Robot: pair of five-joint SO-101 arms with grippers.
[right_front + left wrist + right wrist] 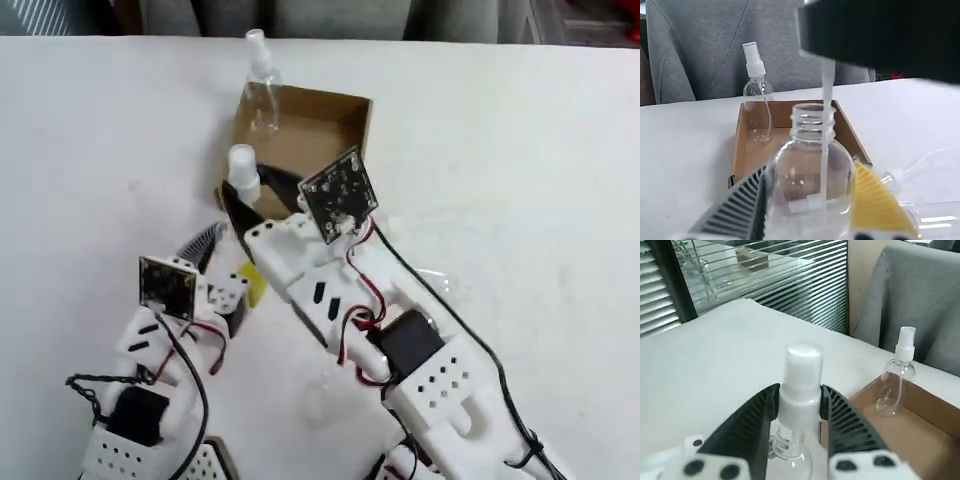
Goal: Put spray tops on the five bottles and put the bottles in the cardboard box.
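Open-necked bottle (810, 170) in left pincer (807, 202); spray-topped bottle (758, 100) in box (740, 147).

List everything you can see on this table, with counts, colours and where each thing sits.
box: one, brown cardboard, mid table
capped bottle: one, clear with white top, upright in the box's far corner
open bottle: one, clear, in front of the box, held; another lying on the table to the right
spray top: one, white, held above the open bottle, its tube down the neck
loose tops: two, white, lying on the table beside the held bottle
table: one, white
left gripper: grey and yellow fingers, shut on open bottle
right gripper: black fingers, shut on spray top
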